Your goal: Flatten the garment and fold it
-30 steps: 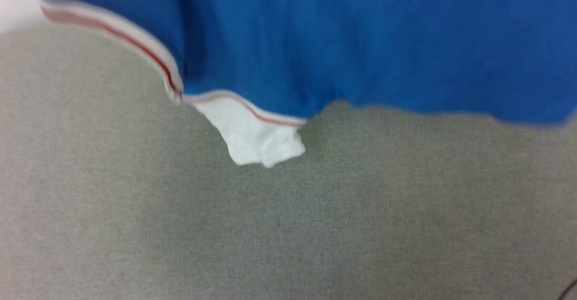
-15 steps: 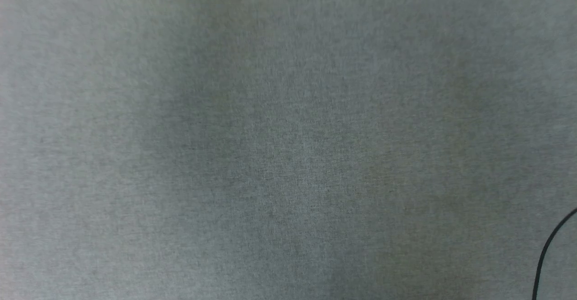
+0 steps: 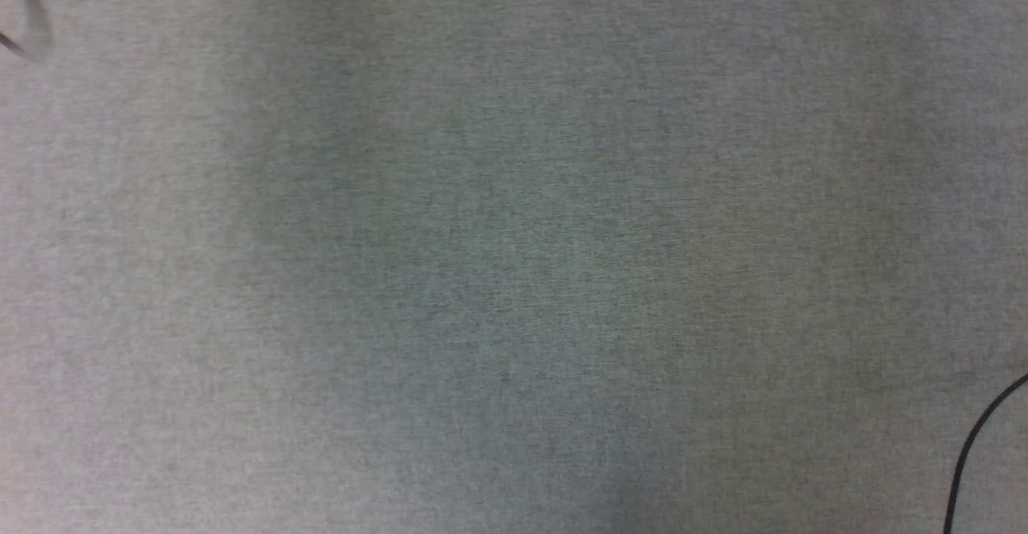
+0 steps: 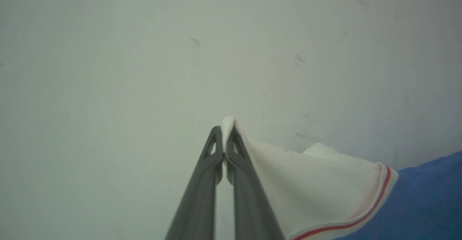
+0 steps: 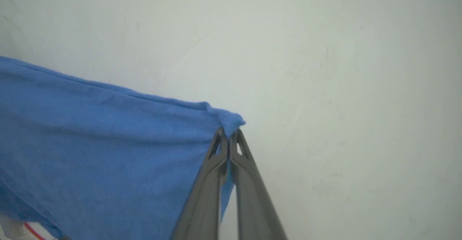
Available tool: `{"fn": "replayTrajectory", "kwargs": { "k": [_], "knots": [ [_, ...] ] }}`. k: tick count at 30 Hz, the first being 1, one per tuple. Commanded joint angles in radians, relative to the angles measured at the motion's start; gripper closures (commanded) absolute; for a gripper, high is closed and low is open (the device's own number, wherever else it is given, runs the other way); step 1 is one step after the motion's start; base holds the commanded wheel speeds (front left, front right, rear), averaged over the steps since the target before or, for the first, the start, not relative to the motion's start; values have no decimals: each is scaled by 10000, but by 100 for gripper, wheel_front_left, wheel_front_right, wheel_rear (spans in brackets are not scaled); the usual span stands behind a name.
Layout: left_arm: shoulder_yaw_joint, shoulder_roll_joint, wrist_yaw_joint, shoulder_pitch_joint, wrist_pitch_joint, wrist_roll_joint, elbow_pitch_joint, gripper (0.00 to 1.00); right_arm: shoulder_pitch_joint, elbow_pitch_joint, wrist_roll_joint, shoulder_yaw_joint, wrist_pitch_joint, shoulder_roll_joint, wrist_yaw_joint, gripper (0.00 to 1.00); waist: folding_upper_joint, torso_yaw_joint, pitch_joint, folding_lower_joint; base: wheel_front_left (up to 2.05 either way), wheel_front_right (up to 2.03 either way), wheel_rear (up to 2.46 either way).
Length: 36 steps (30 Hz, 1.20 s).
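The garment is lifted off the surface and held at two points. In the left wrist view my left gripper is shut on the tip of its white sleeve, whose red-and-white trim runs into blue cloth at the lower right. In the right wrist view my right gripper is shut on a bunched corner of the garment's blue body, which hangs away to the left. A pale wall lies behind both grippers.
The head view looks down on a grey fabric-covered table. A thin black cable curves in at the lower right edge, and a blurred dark line crosses the upper left corner.
The blue cloth and white sleeve that crossed the top of the head view a second ago have passed out of its upper edge; now it shows bare grey surface.
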Motion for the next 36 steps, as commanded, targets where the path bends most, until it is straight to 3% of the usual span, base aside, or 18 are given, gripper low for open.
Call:
{"fn": "replayTrajectory", "kwargs": {
  "k": [1, 9, 16, 29, 36],
  "knots": [
    [-46, -71, -51, 320, -74, -46, 33, 100, 332, 67, 37, 86, -87, 82, -19, 100, 0, 109, -113, -1, 0, 0, 0],
    [-852, -202, -251, 3832, 13, -277, -340, 100, 2718, 288, 383, 935, -530, 338, -19, 100, 0, 324, -1187, -1, 0, 0, 0],
    [-1545, 248, -33, 7056, 552, -390, -1424, 100, 5104, -104, 892, 2038, -539, 134, -19, 100, 0, 481, -2538, -1, 0, 0, 0],
    [-2061, 2311, 116, 12154, 2898, -1823, -4593, 100, 8985, -1610, 2552, 3151, 658, -1466, -19, 100, 0, 849, -4565, -1, 0, 0, 0],
    [-2087, 3497, 558, 14053, 4159, -2685, -6535, 100, 10627, -2708, 3134, 3100, 1286, -2358, -19, 100, 0, 1137, -5092, -1, 0, 0, 0]
  ]
}}
